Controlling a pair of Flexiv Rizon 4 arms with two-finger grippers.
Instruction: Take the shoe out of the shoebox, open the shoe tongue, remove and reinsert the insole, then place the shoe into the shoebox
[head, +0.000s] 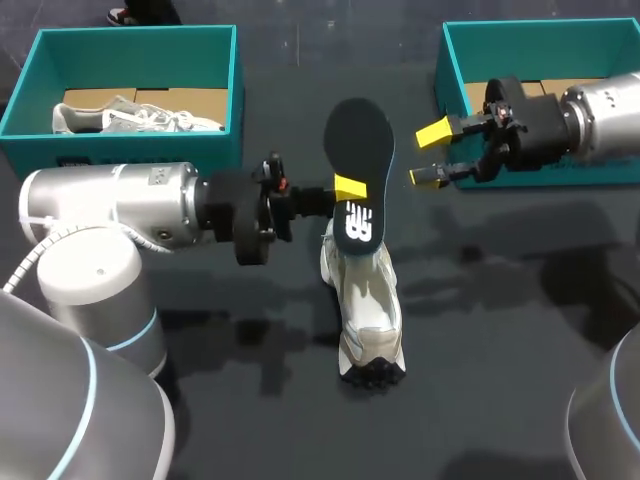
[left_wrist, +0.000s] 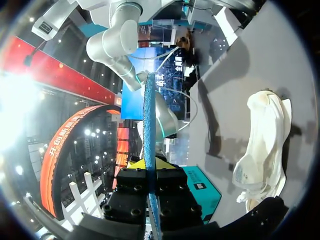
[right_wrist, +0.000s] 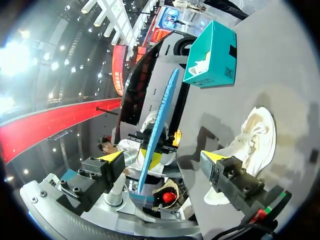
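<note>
My left gripper is shut on the lower part of a dark insole and holds it roughly flat over the table. In the left wrist view the insole shows edge-on, blue, clamped between the fingers of the left gripper. Below it a white and beige shoe lies on the dark table, toe towards the back. My right gripper stands open just right of the insole, apart from it. From the right wrist, the insole is ahead of the open right gripper, and the shoe lies beside it.
A teal shoebox at the back left holds a second white shoe. Another teal shoebox stands at the back right, behind my right arm. The left box also appears in the right wrist view.
</note>
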